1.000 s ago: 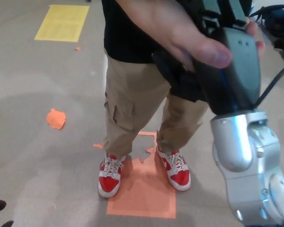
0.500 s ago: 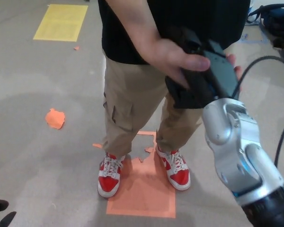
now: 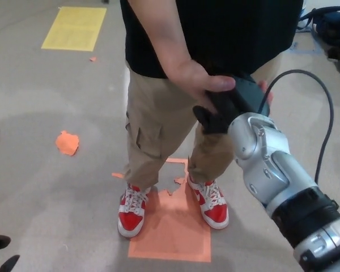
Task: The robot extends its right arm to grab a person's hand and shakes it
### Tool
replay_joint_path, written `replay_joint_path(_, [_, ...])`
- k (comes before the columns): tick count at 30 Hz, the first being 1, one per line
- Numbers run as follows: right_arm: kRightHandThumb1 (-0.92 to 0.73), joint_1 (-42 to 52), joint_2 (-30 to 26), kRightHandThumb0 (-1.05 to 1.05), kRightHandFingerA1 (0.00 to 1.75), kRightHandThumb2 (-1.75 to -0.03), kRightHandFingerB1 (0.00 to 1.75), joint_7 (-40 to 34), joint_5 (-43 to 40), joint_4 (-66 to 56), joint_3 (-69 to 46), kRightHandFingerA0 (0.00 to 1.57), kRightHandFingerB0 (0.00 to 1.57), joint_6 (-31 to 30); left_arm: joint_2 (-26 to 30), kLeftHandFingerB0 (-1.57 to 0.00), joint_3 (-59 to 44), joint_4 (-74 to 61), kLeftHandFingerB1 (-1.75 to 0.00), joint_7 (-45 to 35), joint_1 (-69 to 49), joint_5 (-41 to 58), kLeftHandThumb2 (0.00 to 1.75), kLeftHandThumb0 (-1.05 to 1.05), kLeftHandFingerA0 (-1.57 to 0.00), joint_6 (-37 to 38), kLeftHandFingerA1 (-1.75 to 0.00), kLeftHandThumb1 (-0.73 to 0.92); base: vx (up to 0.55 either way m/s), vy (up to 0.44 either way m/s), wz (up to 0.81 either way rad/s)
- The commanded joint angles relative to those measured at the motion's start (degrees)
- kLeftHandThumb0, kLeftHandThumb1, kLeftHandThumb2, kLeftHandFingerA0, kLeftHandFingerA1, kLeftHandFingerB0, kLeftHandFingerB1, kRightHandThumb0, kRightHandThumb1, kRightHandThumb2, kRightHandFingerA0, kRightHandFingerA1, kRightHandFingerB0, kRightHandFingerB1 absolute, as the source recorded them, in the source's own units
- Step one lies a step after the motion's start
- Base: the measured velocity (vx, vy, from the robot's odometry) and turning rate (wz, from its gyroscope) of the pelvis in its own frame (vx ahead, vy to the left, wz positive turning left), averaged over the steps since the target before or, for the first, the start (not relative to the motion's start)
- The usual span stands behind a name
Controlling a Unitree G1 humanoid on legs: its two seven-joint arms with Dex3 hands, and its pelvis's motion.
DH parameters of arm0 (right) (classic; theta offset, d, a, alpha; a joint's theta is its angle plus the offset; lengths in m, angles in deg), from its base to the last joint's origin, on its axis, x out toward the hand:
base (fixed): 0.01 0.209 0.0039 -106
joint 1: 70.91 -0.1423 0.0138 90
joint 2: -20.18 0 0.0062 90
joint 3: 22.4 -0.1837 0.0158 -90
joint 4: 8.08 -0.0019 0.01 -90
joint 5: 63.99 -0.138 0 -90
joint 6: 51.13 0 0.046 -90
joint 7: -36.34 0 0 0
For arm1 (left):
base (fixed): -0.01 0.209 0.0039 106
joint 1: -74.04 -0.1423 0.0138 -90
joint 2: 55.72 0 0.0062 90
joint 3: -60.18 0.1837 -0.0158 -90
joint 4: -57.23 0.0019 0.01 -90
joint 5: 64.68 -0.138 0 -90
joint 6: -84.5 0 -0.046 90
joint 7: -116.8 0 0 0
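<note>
The grab looks done: the right hand (image 3: 229, 105) is clasped around the person's hand (image 3: 201, 82), just in front of the khaki trousers (image 3: 158, 130), so only the shaking remains.

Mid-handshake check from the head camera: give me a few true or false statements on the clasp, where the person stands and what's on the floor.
1. The person's hand is clasped with the right hand. True.
2. The robot's left hand is also gripping the person. False: its fingertips are at the lower left edge, away from the person.
3. The person wears blue shoes. False: the sneakers are red and white.
4. An orange floor patch lies under the person's feet. True.
5. A yellow floor marking lies at upper left. True.
</note>
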Motion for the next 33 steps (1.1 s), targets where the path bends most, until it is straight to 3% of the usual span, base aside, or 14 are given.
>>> replay_joint_path(1, [-0.71,5.88,-2.21,-0.40,0.23,-0.79,0.23,1.17,-3.85,-10.26,-0.66,0.05,0.05,4.91,1.28,0.00,0.01,0.42,-0.47,-1.18,0.44,0.46,1.09,-0.36,0.00,0.54,-0.47,0.51,0.00,0.000,0.00])
replay_joint_path(2, [-0.71,7.68,-2.59,-0.40,0.23,-0.79,0.23,1.99,-4.30,-17.64,-1.16,0.05,0.05,4.79,1.22,0.00,0.08,0.53,-0.47,-1.09,0.69,0.37,1.09,-0.36,0.00,-0.32,-0.47,0.51,0.00,0.000,0.00])
replay_joint_path(3, [-0.69,8.50,-2.63,-0.41,0.29,-0.79,0.24,2.04,-4.53,-21.21,-1.49,0.04,0.04,4.99,1.26,-0.17,0.28,0.37,-0.29,-0.77,0.51,0.15,0.69,-0.78,-0.21,0.44,-0.31,0.92,0.00,0.000,0.00])
replay_joint_path(19, [-0.73,15.55,-1.61,-0.49,0.34,-0.80,0.23,13.09,1.10,-81.46,-2.01,0.05,0.03,-0.73,1.35,-0.18,-0.17,0.56,-0.29,-1.39,0.63,0.62,0.68,-0.76,-0.22,0.21,-0.32,0.91,0.00,0.000,0.00])
replay_joint_path(20, [-0.73,15.65,-1.47,-0.49,0.34,-0.80,0.23,13.12,1.39,-82.19,-1.84,0.05,0.03,-0.77,1.29,-0.18,-0.19,0.56,-0.29,-1.13,0.59,0.62,0.68,-0.76,-0.22,0.15,-0.32,0.91,0.00,0.000,0.00])
replay_joint_path(21, [-0.71,16.03,-1.47,-0.26,0.50,-1.14,0.50,12.76,1.09,-82.26,-1.77,0.00,0.00,-0.34,1.30,-0.18,-0.08,0.51,-0.29,-1.23,0.56,0.53,0.68,-0.76,-0.23,0.10,-0.31,0.92,0.00,0.000,0.00])
replay_joint_path(22, [-0.71,16.45,-1.58,-0.47,0.29,-0.79,0.28,12.11,-0.03,-80.70,-2.00,0.04,0.04,0.03,1.29,-0.19,-0.09,0.38,-0.29,-1.59,0.31,0.62,0.68,-0.73,-0.24,0.35,-0.32,0.91,0.00,0.000,0.00])
replay_joint_path(24, [-0.71,16.23,-1.88,-0.46,0.32,-0.80,0.26,12.06,-1.24,-76.89,-2.67,0.04,0.03,-1.00,1.16,-0.19,-0.35,0.30,-0.29,-1.61,-0.10,0.92,0.68,-0.74,-0.24,0.63,-0.32,0.91,0.00,0.000,0.00])
replay_joint_path(25, [-0.72,16.00,-1.88,-0.25,0.50,-1.14,0.50,11.77,-1.69,-73.92,-2.99,0.00,0.00,-1.79,1.04,-0.18,-0.53,0.39,-0.29,-1.76,-0.03,1.12,0.68,-0.75,-0.21,0.15,-0.31,0.91,0.00,0.000,0.00])
replay_joint_path(26, [-0.70,15.66,-2.11,-0.44,0.34,-0.79,0.24,11.96,-1.73,-71.29,-3.15,0.06,0.04,-2.81,1.13,-0.17,-0.27,0.36,-0.29,-1.79,-0.08,0.84,0.69,-0.75,-0.20,0.45,-0.31,0.92,0.00,0.000,0.00])
replay_joint_path(28, [-0.70,15.08,-2.73,-0.43,0.33,-0.76,0.26,12.86,-1.70,-66.61,-3.25,0.08,0.04,-4.88,1.19,-0.19,0.06,0.26,-0.29,-1.45,-0.51,0.46,0.68,-0.77,-0.22,1.10,-0.30,0.91,0.00,0.000,0.00])
replay_joint_path(30, [-0.68,14.20,-2.98,-0.41,0.31,-0.81,0.28,13.29,-3.12,-59.74,-3.73,0.03,0.03,-6.26,1.06,-0.23,0.39,0.26,-0.31,-0.17,-1.04,-0.02,0.69,-0.78,-0.25,1.98,-0.32,0.92,0.00,0.000,0.00])
replay_joint_path(31, [-0.75,13.66,-3.00,-0.24,0.50,-1.14,0.50,12.74,-3.91,-56.30,-4.10,0.00,0.00,-5.74,1.05,-0.25,0.68,0.28,-0.31,0.51,-1.09,-0.40,0.68,-0.77,-0.27,2.42,-0.33,0.92,0.00,0.000,0.00])
replay_joint_path(33, [-0.74,11.11,-3.03,-0.24,0.50,-1.14,0.50,11.22,-5.14,-44.45,-4.78,0.00,0.00,-4.74,1.12,-0.19,1.09,0.38,-0.30,0.55,-0.75,-0.72,0.71,-0.78,-0.26,1.74,-0.33,0.92,0.00,0.000,0.00])
